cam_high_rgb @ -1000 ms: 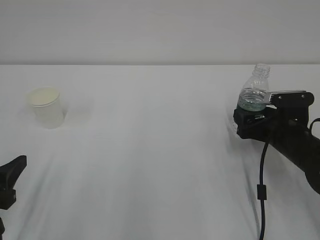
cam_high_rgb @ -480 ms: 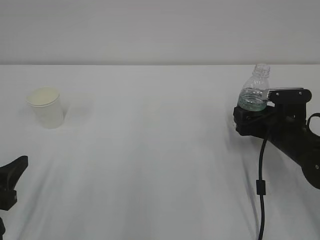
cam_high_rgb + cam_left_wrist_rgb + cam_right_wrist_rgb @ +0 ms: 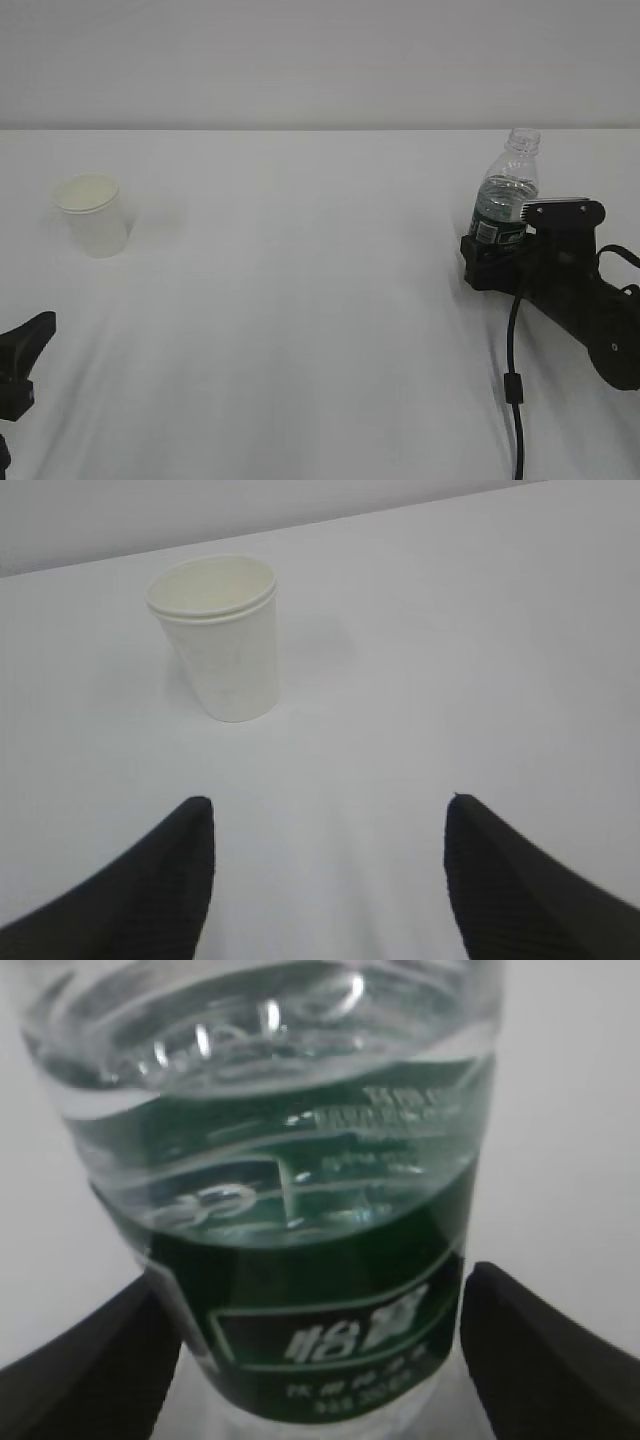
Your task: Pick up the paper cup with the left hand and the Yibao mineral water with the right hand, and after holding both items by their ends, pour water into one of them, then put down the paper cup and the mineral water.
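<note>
The paper cup (image 3: 93, 215) stands upright at the far left of the table; in the left wrist view the paper cup (image 3: 218, 640) is ahead and a little left of my left gripper (image 3: 328, 800). That gripper is open, with nothing between its fingers, and shows low at the left edge (image 3: 20, 360). The Yibao mineral water (image 3: 510, 195) stands upright at the right, uncapped, with water in it. My right gripper (image 3: 490, 255) is open, one finger on each side of the bottle's green label (image 3: 300, 1340). The bottle (image 3: 280, 1190) fills the right wrist view, between the fingers of my right gripper (image 3: 315, 1275).
The white table (image 3: 300, 300) runs back to a pale wall. A black cable (image 3: 515, 380) hangs from the right arm down to the front edge. Nothing else stands between cup and bottle.
My right gripper has dropped lower along the standing bottle, uncovering the green label. The bottle, the cup and the left gripper have stayed where they were.
</note>
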### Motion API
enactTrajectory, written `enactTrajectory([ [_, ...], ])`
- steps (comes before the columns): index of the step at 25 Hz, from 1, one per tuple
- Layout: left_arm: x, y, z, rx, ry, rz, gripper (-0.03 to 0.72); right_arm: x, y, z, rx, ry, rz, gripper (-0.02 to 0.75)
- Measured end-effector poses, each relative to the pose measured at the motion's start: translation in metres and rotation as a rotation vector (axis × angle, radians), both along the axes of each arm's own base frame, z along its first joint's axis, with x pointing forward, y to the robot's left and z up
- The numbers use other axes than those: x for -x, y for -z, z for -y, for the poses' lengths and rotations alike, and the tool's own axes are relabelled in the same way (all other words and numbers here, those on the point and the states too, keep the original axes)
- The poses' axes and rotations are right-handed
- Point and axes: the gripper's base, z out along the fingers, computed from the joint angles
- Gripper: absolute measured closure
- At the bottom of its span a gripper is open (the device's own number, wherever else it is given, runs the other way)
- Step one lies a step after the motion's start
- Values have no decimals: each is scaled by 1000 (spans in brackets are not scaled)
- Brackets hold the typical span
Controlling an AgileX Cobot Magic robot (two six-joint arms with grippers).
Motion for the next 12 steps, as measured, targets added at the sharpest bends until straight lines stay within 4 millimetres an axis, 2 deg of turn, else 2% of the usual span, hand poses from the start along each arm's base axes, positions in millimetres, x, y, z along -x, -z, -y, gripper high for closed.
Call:
enactTrajectory([
  [8,0,0,0,0,2,0,176,-6,-4,-1,-7,0,44,73],
  [12,0,0,0,0,1,2,177,-9,2,-1,-6,0,40,73],
])
